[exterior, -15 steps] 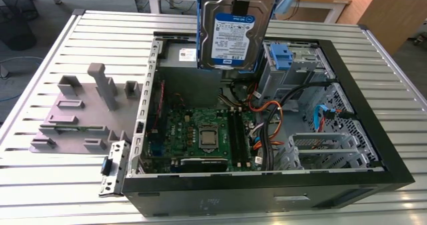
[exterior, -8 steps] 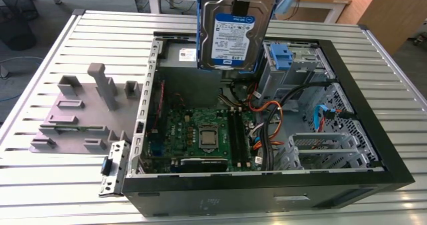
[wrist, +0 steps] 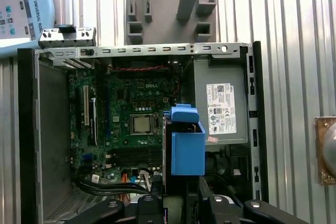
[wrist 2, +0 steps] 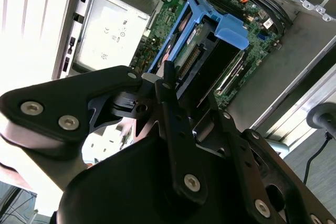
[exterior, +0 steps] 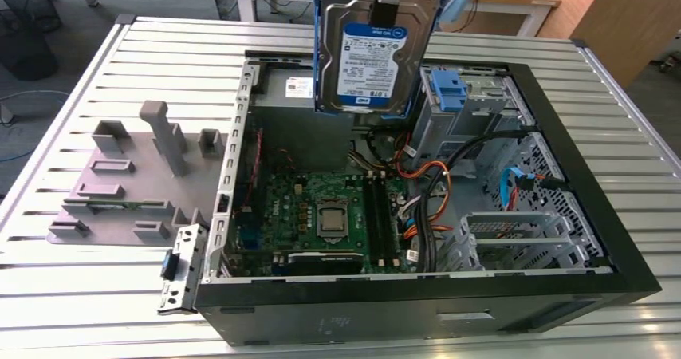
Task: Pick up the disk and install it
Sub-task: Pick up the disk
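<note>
In the exterior view, the gripper hung at the top of the scene with its black fingers pressed against the two flat faces of the disk, pinching it. The disk hung upright in the air with its blue-and-white label facing the camera and blue rails down both sides. It was clear of the open computer case and above the case's far end. The case lay on a slatted metal table. A grey fixture stood beside it on the exterior view's left. Inside the case were the motherboard, bundled cables and a blue latch.

The second wrist view looked along the gripper from behind. One slim finger lay against the disk, whose connector edge and blue rail showed here rather than its label. Beyond it lay the power-supply box with its white sticker, which the disk partly covered in the exterior view.

The first wrist view looked straight down. The disk appeared end-on as a blue block over the gap between the motherboard and the power-supply box. The gripper sat at the picture's edge, the grey fixture lay beyond the case, and a handheld control unit rested on the table.
</note>
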You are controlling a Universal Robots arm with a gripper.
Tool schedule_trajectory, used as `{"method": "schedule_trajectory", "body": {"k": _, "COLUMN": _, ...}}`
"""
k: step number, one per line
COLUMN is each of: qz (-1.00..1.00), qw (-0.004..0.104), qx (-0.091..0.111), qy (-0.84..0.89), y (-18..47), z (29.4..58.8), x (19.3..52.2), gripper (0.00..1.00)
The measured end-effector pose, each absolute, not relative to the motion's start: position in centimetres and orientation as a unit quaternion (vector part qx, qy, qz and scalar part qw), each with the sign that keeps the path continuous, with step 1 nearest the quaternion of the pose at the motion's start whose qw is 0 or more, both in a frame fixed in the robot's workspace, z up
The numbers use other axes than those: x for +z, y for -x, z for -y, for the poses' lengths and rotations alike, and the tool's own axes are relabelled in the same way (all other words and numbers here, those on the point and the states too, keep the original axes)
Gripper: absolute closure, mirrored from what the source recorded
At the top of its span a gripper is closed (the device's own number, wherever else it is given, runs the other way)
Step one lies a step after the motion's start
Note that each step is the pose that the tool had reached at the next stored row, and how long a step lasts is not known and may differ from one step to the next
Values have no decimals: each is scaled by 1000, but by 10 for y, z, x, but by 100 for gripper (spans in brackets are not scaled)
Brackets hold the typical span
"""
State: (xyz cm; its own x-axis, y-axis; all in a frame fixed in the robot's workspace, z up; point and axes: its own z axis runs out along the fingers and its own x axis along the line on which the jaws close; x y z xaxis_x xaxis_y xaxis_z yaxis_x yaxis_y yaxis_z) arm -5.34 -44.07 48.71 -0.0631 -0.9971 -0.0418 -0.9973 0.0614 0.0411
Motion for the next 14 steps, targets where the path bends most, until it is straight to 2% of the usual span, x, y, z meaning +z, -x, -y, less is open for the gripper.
{"method": "schedule_trajectory", "body": {"k": 14, "qz": -728, "qw": 1, "qx": 29, "qy": 684, "y": 53, "z": 448, "x": 487, "gripper": 65}}
